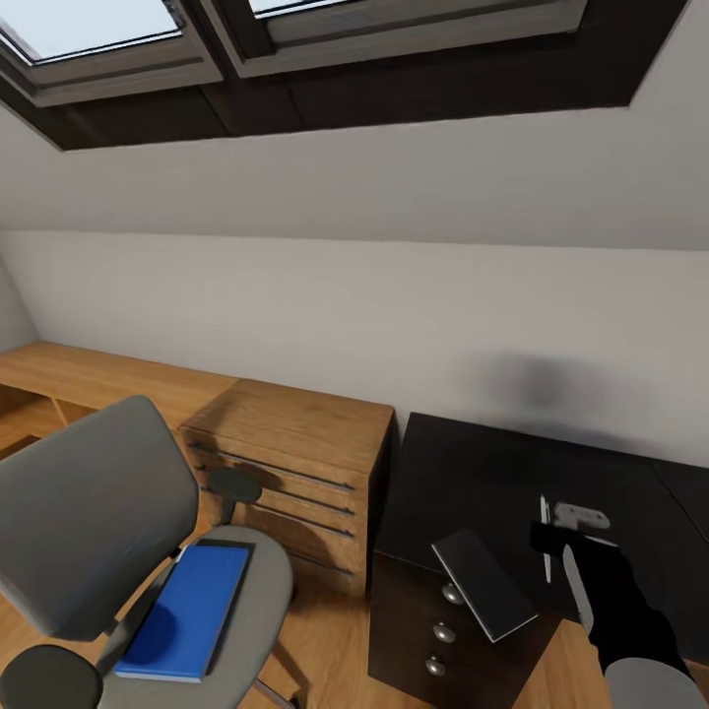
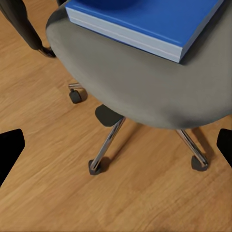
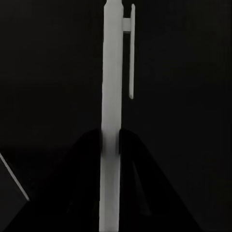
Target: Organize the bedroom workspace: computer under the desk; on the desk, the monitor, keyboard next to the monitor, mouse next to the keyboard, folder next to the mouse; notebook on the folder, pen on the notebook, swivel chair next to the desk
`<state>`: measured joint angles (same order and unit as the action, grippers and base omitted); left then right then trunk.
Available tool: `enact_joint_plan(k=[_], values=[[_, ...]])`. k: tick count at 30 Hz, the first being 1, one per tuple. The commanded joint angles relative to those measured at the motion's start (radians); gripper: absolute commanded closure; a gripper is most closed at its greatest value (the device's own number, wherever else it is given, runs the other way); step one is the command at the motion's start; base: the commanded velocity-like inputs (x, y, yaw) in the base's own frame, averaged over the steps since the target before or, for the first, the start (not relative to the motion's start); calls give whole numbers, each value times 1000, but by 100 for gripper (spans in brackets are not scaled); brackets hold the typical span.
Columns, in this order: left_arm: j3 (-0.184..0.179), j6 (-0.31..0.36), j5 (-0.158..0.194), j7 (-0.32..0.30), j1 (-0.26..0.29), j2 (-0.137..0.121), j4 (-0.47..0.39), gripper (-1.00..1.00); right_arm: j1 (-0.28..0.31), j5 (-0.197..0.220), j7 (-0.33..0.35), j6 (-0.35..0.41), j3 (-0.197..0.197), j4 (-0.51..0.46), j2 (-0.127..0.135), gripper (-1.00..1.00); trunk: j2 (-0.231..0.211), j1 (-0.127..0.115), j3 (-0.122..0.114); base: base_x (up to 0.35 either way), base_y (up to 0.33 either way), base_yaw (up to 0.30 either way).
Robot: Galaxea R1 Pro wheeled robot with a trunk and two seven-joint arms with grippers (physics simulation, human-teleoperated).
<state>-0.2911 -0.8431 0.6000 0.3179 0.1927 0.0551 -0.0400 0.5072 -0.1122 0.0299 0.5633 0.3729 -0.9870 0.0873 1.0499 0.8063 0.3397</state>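
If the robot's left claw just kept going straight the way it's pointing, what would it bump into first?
Most likely the light wood plank floor, close to the grey swivel chair's metal star base. The left claw looks down past the grey seat edge carrying the bright blue folder. Depth is uncertain, so a chair leg could come first.

Head cam up high, looking forward and down across swivel chair [image 1: 108,551], low wood cabinet [image 1: 295,463] and desk [image 1: 473,483], skylight [image 1: 89,30] overhead. Left wrist cam pointing down, close above the same chair's seat [image 2: 145,92] and folder [image 2: 154,19], also seen from the head. Right wrist cam super close, staring along the fingers at the pen [image 3: 111,121] clamped between them, dark desktop behind.
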Motion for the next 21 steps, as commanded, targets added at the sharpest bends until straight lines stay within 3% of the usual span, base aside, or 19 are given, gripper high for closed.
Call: enact_joint_plan(k=[1,4,7,8,10,12,14,21], values=[[-9,-2,3,7,1,0,0,-100,2,-8,-2,4,1,13,6,100,8,4,4,0,0,0],[-9,-1,3,7,1,1,0,-100,81,-7,-20,-34,1,174,61,100,29,16,14,0,0,0],[-9,-1,3,7,1,1,0,-100,151,-6,-25,-63,1,294,95,100,50,27,23,0,0,0],[-9,-1,3,7,1,2,0,-100,260,-6,-36,-129,1,474,143,100,57,31,26,0,0,0],[-10,-1,3,7,1,2,0,-100,337,-6,-52,-183,1,592,172,100,64,35,29,0,0,0],[-10,-1,3,7,1,2,0,-100,400,-7,-81,-219,1,680,191,100,78,42,36,0,0,0],[-10,-1,3,7,1,2,0,-100,428,-7,-104,-234,0,715,199,100,85,46,39,0,0,0],[-11,-1,3,8,1,2,0,-100,468,-6,-159,-257,0,767,212,100,85,46,39,0,0,0]])
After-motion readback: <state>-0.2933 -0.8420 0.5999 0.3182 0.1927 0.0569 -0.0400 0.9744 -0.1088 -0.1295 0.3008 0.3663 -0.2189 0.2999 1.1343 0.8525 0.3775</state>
